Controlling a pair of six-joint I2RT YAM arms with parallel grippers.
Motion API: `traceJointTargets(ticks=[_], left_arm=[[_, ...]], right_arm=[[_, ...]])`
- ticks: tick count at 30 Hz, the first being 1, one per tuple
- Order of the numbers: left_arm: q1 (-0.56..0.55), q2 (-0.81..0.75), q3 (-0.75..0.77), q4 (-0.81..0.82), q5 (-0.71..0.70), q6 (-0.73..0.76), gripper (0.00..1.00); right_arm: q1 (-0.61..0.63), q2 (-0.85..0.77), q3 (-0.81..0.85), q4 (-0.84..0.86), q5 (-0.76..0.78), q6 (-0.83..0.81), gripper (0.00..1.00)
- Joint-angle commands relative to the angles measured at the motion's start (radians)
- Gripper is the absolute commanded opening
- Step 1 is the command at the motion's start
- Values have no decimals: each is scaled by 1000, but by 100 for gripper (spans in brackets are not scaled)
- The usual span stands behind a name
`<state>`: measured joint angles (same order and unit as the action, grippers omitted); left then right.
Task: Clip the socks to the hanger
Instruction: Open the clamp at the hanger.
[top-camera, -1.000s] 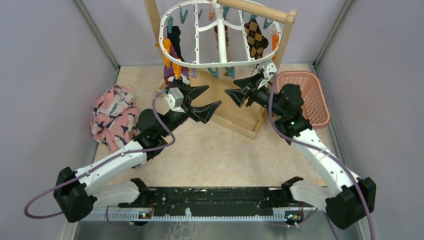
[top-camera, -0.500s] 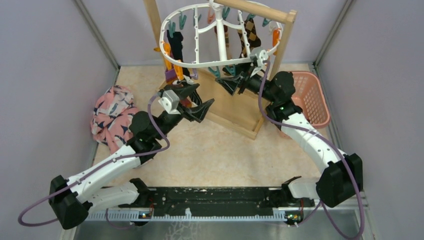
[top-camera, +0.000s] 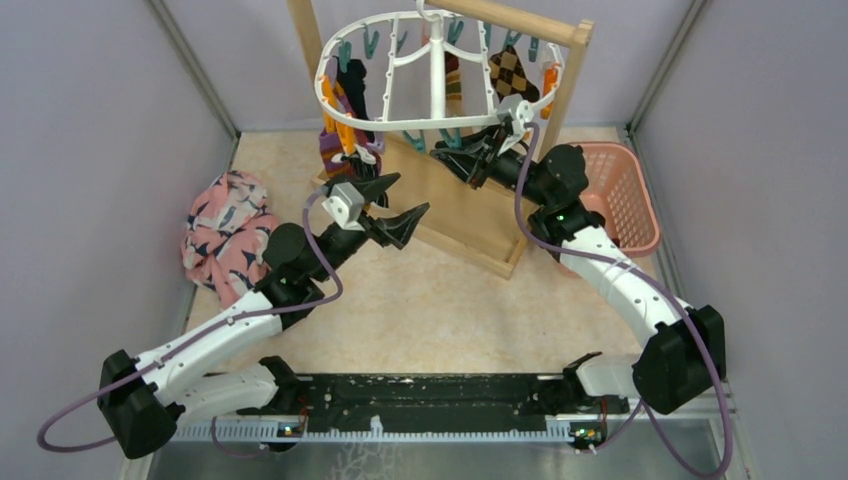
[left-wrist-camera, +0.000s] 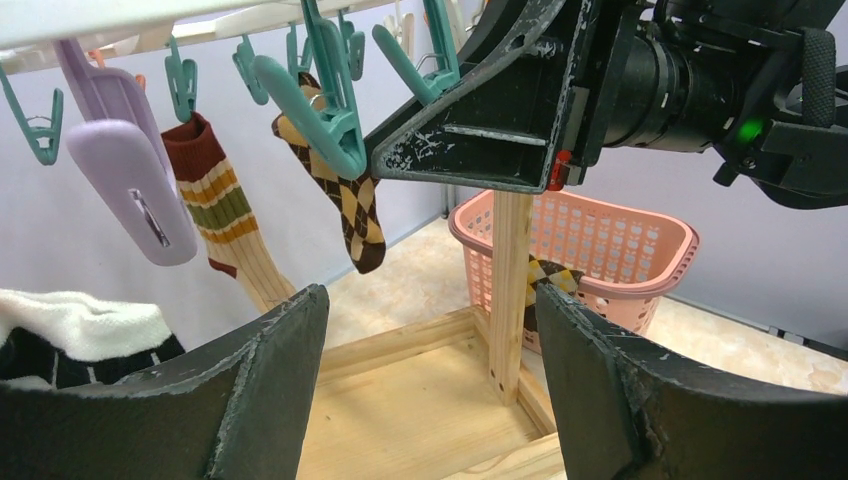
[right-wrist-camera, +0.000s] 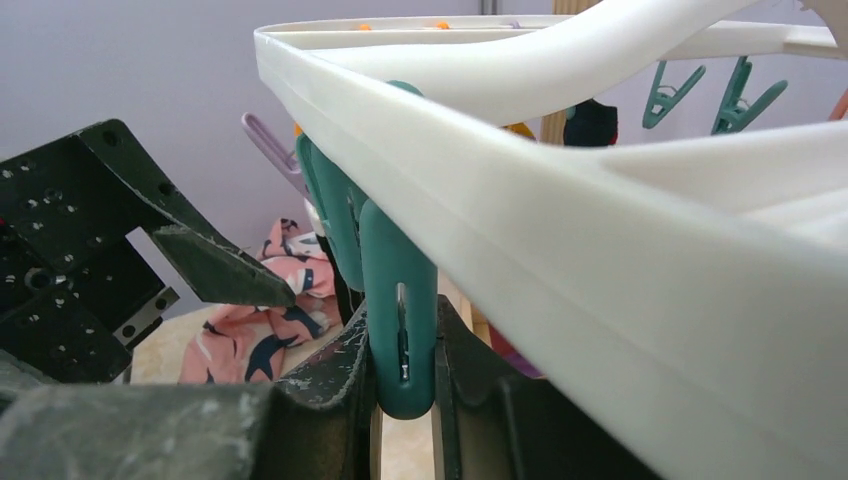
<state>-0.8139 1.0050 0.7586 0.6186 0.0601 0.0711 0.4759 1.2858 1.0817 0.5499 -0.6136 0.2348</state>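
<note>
The white hanger (top-camera: 437, 75) hangs from the wooden rack, with socks clipped to it: an argyle one (top-camera: 512, 72), a black one (top-camera: 352, 90) and a purple-orange one (top-camera: 335, 145). My right gripper (top-camera: 455, 155) reaches up under the hanger's near rim (right-wrist-camera: 560, 200) and is shut on a teal clip (right-wrist-camera: 400, 300). My left gripper (top-camera: 405, 197) stands open and empty just below and left of it, over the rack's base. The left wrist view shows the argyle sock (left-wrist-camera: 352, 205), a striped sock (left-wrist-camera: 222, 210) and the open left gripper (left-wrist-camera: 430, 300). Another argyle sock (left-wrist-camera: 545, 275) lies in the basket.
The wooden rack's base (top-camera: 470, 215) lies under both grippers, its right post (left-wrist-camera: 510, 290) close ahead of the left gripper. A pink lattice basket (top-camera: 615, 190) stands at the right. A pink bird-print cloth (top-camera: 228, 235) lies at the left. Grey walls close in both sides.
My right gripper has risen to the hanger's near rim and closed on a teal clip. The hanger has tilted. The left gripper has drawn slightly nearer and stayed open.
</note>
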Motion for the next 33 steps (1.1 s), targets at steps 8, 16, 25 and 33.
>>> traceJointTargets(ticks=[8, 16, 25, 33], left_arm=[[-4, 29, 7, 30, 13, -21, 81], [-5, 164, 213, 46, -80, -194, 82], [-4, 231, 333, 58, -290, -256, 86], [-4, 286, 357, 70, -269, -331, 89]], right_arm=[[34, -38, 2, 20, 11, -45, 0], [82, -54, 37, -153, 129, -218, 0], [82, -63, 38, -183, 150, -264, 0], [82, -71, 54, -180, 131, -260, 0]])
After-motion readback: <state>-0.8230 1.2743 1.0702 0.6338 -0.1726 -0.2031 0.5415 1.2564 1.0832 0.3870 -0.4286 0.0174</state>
